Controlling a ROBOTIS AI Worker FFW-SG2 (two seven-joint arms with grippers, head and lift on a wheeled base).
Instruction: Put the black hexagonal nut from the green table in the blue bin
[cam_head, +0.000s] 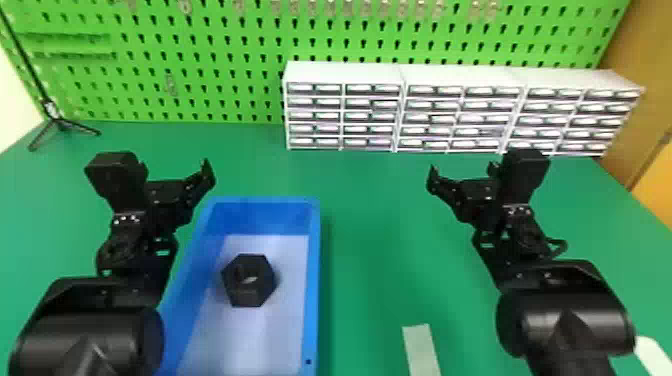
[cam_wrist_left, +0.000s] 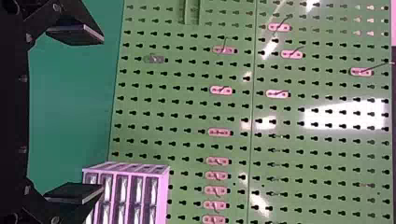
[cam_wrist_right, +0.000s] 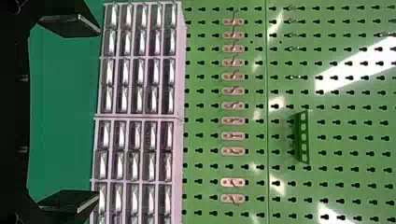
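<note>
Plainly, my left end effector (cam_head: 174, 168) and my right end effector (cam_head: 463, 172) stand wide open, holding nothing, above the worktop (cam_head: 375, 225), while the black hexagonal nut (cam_head: 250, 295) lies inside the blue bin (cam_head: 313, 280).

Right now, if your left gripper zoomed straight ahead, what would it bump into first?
My left gripper would probably bump the green board first, though its height over the table is hard to tell.

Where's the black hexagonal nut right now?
In the head view, the black hexagonal nut lies inside the blue bin, on the left side, just right of the left arm.
</note>
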